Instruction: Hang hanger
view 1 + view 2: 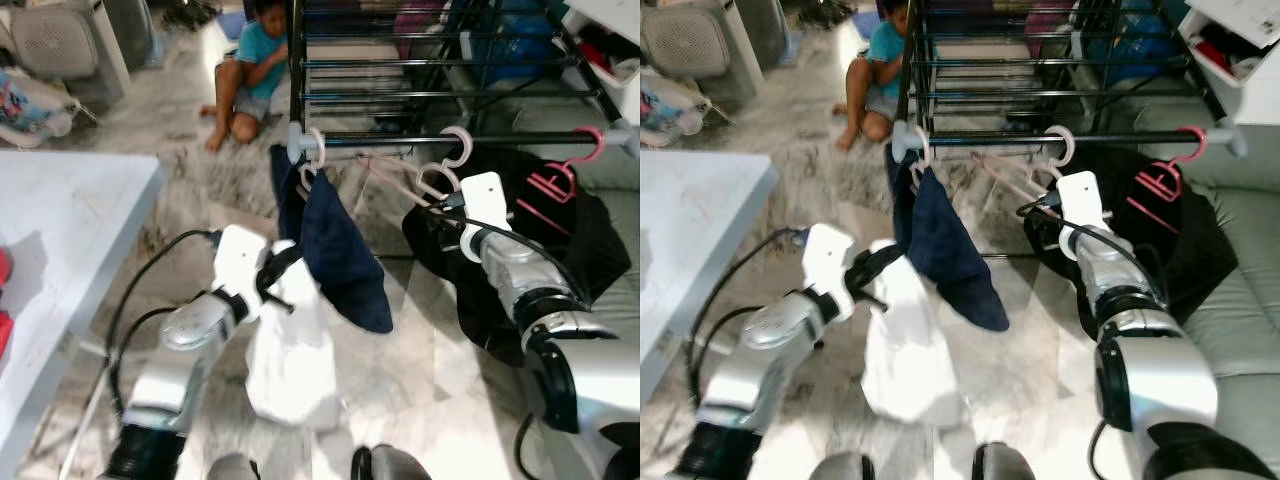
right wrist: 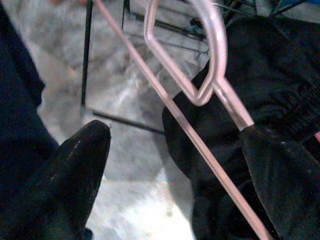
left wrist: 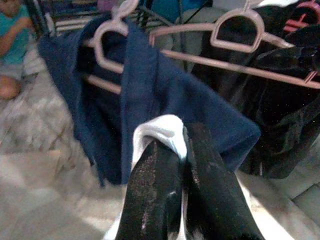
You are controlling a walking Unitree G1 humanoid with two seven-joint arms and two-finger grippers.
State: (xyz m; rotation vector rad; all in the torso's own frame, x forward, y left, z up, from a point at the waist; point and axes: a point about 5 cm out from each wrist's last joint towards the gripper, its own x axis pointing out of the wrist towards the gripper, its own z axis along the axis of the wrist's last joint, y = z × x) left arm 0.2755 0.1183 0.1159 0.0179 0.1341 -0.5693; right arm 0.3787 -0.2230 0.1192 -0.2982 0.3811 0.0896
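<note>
A pale pink hanger [image 1: 432, 180] hangs empty, its hook over the black rack bar [image 1: 400, 140]. My right gripper [image 1: 443, 207] is just under it and open. In the right wrist view the hanger [image 2: 200, 85] runs between the spread fingers [image 2: 85, 155], and its lower arm ends at the other finger. My left gripper [image 1: 277, 268] is lower, shut on a white cloth [image 1: 292, 350] that hangs from it. In the left wrist view the cloth [image 3: 161, 131] shows pinched between the fingers [image 3: 152, 190]. A second pale hanger [image 1: 314, 152] on the bar carries a navy garment [image 1: 340, 250].
A red hanger [image 1: 562, 178] with a black garment [image 1: 590, 240] hangs at the bar's right end. A person [image 1: 255, 55] sits on the marble floor to the left of the rack. A grey table [image 1: 70, 230] stands at my left, a sofa [image 1: 1240, 310] at my right.
</note>
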